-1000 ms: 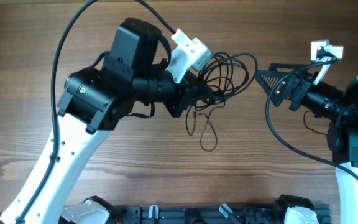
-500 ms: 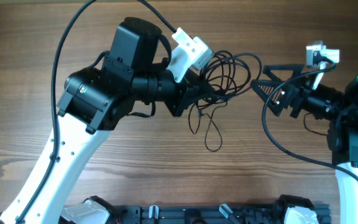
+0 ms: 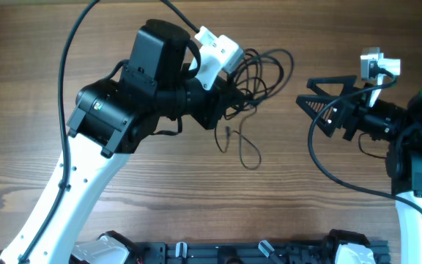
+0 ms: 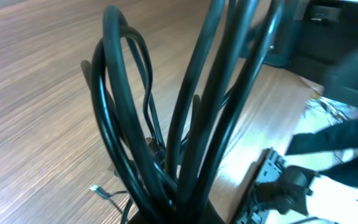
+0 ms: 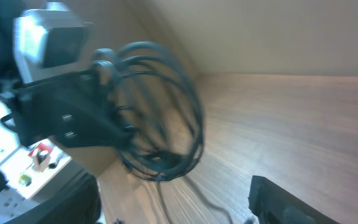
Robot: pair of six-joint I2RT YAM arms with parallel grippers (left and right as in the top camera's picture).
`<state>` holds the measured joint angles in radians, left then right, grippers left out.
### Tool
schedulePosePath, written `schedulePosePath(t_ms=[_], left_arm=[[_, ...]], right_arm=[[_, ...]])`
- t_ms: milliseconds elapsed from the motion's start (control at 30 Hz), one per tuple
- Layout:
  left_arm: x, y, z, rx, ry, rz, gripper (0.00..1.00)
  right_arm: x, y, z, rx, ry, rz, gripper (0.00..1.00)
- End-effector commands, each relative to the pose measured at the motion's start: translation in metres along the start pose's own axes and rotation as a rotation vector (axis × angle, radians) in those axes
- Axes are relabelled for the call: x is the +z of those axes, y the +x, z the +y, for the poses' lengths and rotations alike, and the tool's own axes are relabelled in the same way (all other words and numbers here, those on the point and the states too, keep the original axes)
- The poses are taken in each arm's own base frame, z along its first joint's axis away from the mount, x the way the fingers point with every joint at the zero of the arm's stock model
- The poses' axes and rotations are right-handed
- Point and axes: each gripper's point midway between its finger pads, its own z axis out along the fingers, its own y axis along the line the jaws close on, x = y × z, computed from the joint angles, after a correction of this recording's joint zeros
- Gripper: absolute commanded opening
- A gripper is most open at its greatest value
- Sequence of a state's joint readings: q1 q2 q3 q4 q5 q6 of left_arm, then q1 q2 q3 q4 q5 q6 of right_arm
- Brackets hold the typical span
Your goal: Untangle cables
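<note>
Left wrist view, nearest first: the left tool is clenched on the cables. Their thin black strands rise out of its jaws and fan apart in loops (too close and blurred to count). Just beside the tool, a tiny plug end hangs above the wooden worktop. Beyond the loops, dark parts of the other arm show only as a blur.

From the right wrist, the right tool stands released. Its two dark fingers are wide apart, with nothing but bare worktop between them. Ahead of it and well apart, the bundle is held up in round coils by the left tool, one strand trailing down toward the wood.

Overhead, the coils spread out past the left tool's tips, toward the right tool but not reaching it. A loose tail ending in a narrow loop hangs above the worktop beside the left tool, on the side toward the arms' bases. The white wrist camera sits on that tool's far side.
</note>
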<state>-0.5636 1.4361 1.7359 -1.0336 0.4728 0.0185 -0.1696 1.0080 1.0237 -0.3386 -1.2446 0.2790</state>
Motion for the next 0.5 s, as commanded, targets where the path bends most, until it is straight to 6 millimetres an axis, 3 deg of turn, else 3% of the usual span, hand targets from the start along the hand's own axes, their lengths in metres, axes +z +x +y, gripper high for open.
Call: schedulePosePath(t_ms=[0,200,467], left_arm=[[-0.003,-0.005,0.000,-0.042,-0.014,-0.017,0.04],[-0.005,-0.003,-0.032,0.030,0.167,-0.009,0.04],[0.003,0.002,-0.052,0.075,0.216,0.014,0.04]], right_arm=[[-0.005,-0.004,0.034,-0.130,-0.152,0.016,0.75],[-0.005,-0.005,0.037,-0.156,-0.172,0.016,0.75],[-0.006,-0.005,0.039,-0.186,-0.180,0.015,0.74]])
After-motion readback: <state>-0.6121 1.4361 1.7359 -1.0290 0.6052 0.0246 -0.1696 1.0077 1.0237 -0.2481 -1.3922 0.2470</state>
